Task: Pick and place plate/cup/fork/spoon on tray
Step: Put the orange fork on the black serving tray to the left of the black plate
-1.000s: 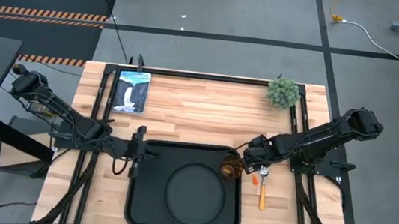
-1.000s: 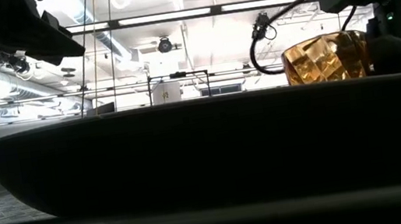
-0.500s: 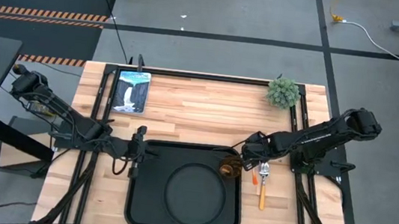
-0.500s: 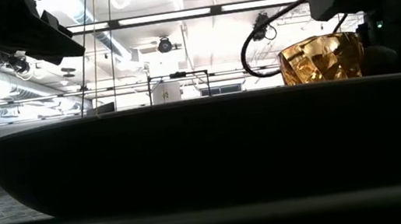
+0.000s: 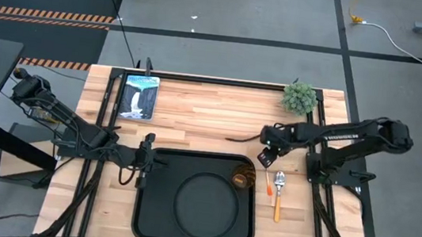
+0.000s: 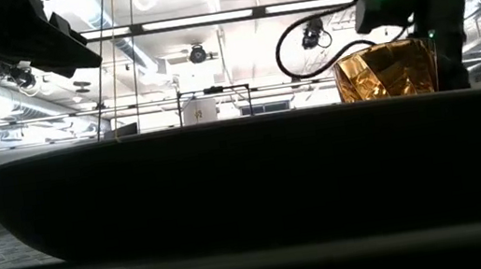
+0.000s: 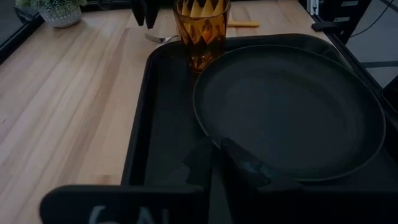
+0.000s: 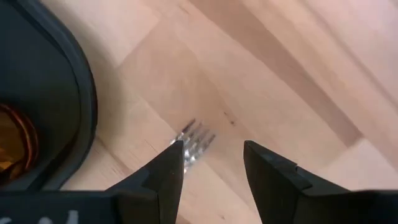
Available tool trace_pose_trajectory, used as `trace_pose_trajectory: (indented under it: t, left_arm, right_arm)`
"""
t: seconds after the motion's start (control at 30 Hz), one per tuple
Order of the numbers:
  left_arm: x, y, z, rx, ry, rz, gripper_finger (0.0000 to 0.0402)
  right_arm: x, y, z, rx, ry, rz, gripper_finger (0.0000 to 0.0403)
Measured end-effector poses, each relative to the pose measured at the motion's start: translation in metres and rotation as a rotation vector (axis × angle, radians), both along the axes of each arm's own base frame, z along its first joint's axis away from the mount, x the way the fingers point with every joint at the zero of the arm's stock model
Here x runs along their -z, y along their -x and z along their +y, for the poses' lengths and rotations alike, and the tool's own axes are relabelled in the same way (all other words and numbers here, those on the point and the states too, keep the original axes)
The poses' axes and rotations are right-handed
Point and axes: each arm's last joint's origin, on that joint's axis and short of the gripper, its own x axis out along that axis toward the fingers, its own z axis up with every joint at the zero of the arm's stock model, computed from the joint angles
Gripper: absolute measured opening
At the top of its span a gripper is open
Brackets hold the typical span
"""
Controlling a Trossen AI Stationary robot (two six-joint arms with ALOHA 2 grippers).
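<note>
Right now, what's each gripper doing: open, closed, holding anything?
Left gripper: at the tray's left edge; open or closed cannot be told.
Right gripper: open, empty, above the fork.

The tray [image 5: 143,206] and the round plate [image 5: 206,200] on it are matte black. The cup [image 7: 200,25] is translucent amber with a faceted diamond pattern. The fork [image 5: 268,182] and spoon [image 5: 278,200] have orange handles and silver heads. The surface [image 5: 211,118] is pale striped wood; at its upper right sits a green plant [image 5: 299,97].

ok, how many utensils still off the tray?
2. The fork and spoon lie side by side on the table just right of the tray. None seems hidden.
</note>
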Motion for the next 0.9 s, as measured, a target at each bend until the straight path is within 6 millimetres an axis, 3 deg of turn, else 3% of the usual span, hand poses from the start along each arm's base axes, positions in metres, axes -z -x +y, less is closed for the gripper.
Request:
trace_pose_trajectory:
  t: [0.23,0.6,0.9]
  left_arm:
    - [0.002,0.001,0.0,0.0,-0.008,0.018,0.0039]
    - [0.002,0.001,0.001,-0.012,0.013,0.018,0.0039]
    - [0.002,0.001,0.001,-0.013,0.015,0.018,0.0039]
  right_arm:
    - [0.022,0.012,-0.017,-0.028,-0.069,-0.037,0.0174]
    - [0.028,0.013,-0.032,-0.084,-0.164,-0.163,0.0164]
    - [0.036,0.018,-0.035,-0.106,-0.191,-0.211,0.0124]
